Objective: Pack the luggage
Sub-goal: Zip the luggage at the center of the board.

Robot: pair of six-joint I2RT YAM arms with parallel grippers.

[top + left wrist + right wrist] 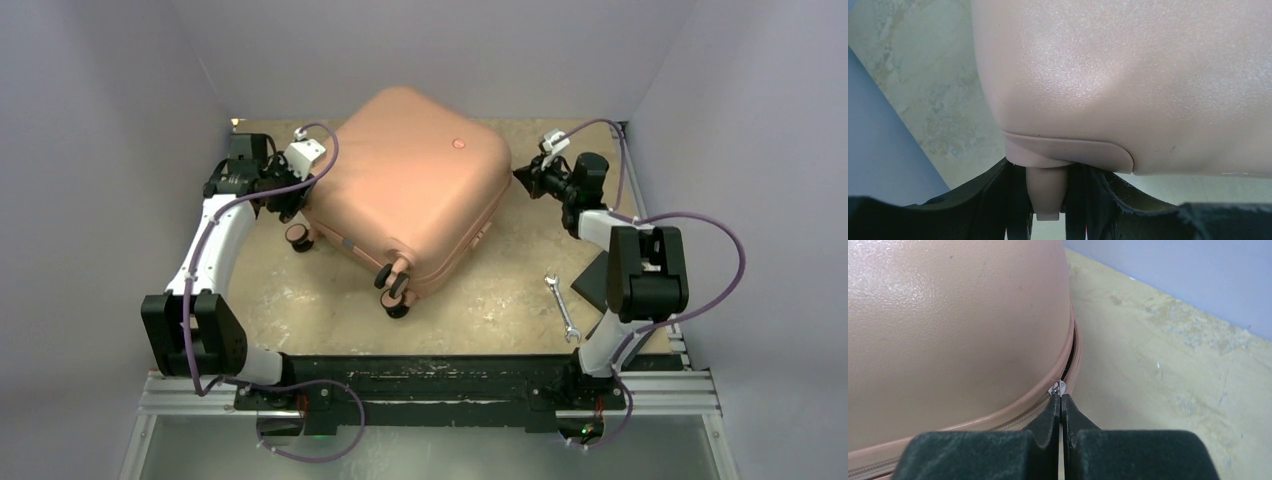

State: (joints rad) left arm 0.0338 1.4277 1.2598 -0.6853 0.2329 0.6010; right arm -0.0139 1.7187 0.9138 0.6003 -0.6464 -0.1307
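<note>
The luggage [410, 190] is a large salmon-pink hard-shell case lying closed and flat on the table, turned at an angle, its dark wheels [395, 290] towards the arms. My left gripper [288, 195] is at its left corner. In the left wrist view its black fingers [1015, 200] are shut on a short pink peg [1047, 192] that sticks out under the shell's [1128, 75] rim. My right gripper [522, 176] is at the case's right side. There its jaws [1061, 400] are pressed together on the pull of the silver zipper slider [1057, 388]. Beyond the slider the zip gapes slightly.
A silver wrench [562, 308] lies on the table near the right arm's base. A flat black pad [595, 280] shows partly under that arm. Purple walls close in the tan tabletop [500, 310] on the left, the far side and the right.
</note>
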